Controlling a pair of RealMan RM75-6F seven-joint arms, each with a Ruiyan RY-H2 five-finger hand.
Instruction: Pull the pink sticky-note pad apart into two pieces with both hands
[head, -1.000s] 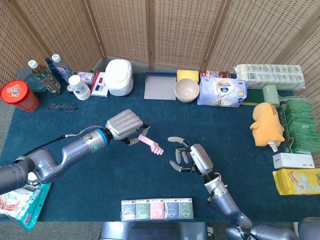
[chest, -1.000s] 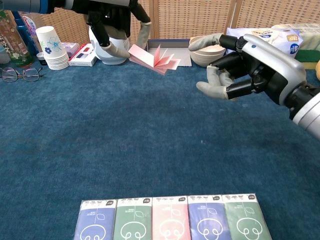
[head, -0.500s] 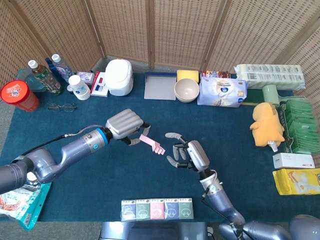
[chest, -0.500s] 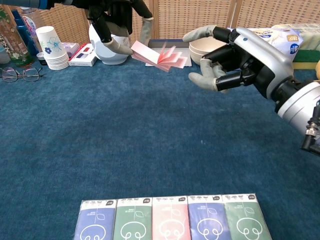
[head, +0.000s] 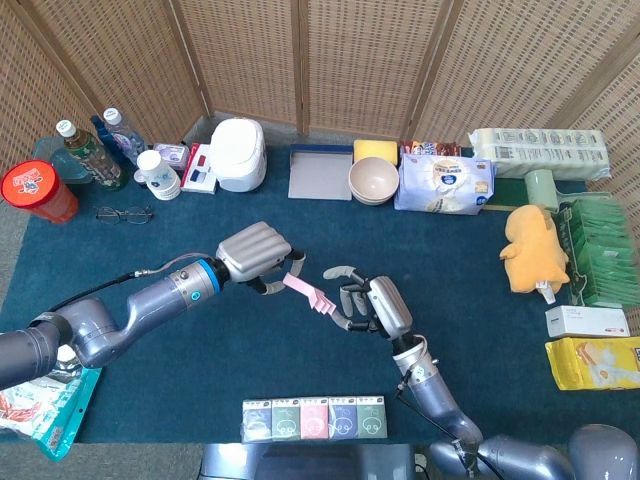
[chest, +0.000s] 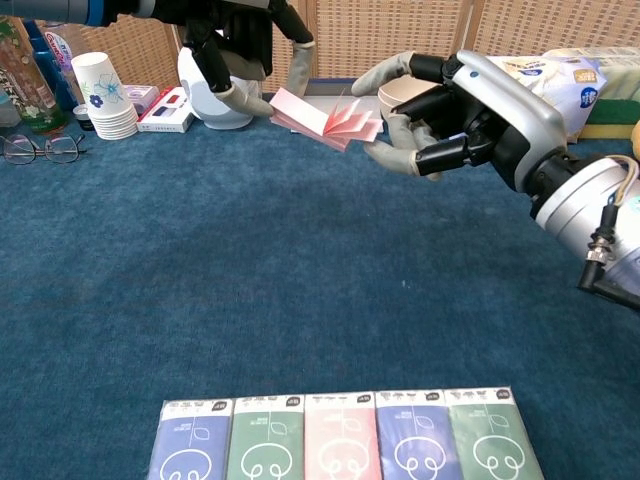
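Change: right hand (head: 362, 303) is closing in from the right, now reaching the fanned edge of the pink sticky-note pad (head: 310, 291).
Head view: left hand (head: 255, 257) is pinching the pad's left end, holding it above the blue table (head: 200, 380); right hand's fingers are spreading around the loose pages, not yet clamping.
Chest view: pad (chest: 325, 117) is still one piece; the right-hand grip and the pull are remaining.
Containers: bowl (head: 373, 180) at the far edge; contents unclear.
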